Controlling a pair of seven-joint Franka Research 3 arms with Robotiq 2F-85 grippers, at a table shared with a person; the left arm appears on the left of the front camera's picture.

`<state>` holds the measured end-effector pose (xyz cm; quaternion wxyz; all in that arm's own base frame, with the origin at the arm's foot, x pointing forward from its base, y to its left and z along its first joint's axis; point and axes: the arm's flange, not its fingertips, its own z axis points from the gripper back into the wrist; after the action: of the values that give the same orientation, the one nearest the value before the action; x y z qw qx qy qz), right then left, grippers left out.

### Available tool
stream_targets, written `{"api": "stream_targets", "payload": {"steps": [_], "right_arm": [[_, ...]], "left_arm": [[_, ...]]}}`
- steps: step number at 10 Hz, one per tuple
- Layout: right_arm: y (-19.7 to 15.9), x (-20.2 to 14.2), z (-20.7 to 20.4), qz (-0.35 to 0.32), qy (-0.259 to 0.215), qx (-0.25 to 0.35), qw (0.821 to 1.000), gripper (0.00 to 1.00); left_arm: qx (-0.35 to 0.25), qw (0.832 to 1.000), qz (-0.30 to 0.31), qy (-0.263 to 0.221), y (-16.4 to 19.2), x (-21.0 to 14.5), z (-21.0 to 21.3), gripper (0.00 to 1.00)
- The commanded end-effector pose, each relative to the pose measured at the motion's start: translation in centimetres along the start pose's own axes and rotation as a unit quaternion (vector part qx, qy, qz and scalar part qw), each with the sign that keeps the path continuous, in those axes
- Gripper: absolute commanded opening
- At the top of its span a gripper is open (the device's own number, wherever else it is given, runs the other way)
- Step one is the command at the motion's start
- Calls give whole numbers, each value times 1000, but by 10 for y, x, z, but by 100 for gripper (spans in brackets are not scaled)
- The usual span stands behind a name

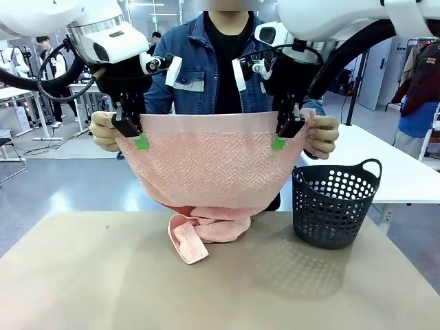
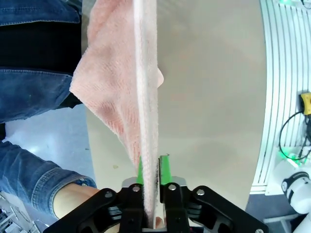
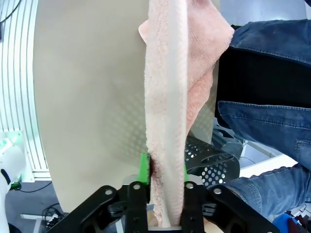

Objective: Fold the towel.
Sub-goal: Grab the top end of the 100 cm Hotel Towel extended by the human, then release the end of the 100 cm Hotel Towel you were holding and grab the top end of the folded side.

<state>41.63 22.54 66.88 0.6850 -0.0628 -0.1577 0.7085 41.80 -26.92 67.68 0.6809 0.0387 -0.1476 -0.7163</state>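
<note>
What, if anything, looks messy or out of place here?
The towel hangs with its top hem level between the left end effector and right end effector, but its lower end lies bunched and twisted on the table, one tail trailing toward the robot. The perforated basket stands upright; nothing is spilled.

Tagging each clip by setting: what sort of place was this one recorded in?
Probably a robotics lab or workshop hall, not a home: white robot arms hold a towel over a work table, more white tables stand on bare grey floor behind, and another person stands farther off.
</note>
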Motion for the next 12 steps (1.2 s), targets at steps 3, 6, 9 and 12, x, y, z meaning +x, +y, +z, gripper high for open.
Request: {"api": "stream_targets", "payload": {"steps": [3, 6, 9, 12], "right_arm": [[6, 3, 1, -18, 4, -13, 1000, 0], [1, 0, 2, -6, -1, -3, 1000, 0], [1, 0, 2, -6, -1, -3, 1000, 0], [1, 0, 2, -6, -1, -3, 1000, 0]], "left_arm": [[10, 1000, 13, 17, -6, 1, -4, 0], [-2, 1000, 4, 1, -1, 0, -2, 0], [-2, 1000, 4, 1, -1, 0, -2, 0], [-2, 1000, 4, 1, -1, 0, -2, 0]]}}
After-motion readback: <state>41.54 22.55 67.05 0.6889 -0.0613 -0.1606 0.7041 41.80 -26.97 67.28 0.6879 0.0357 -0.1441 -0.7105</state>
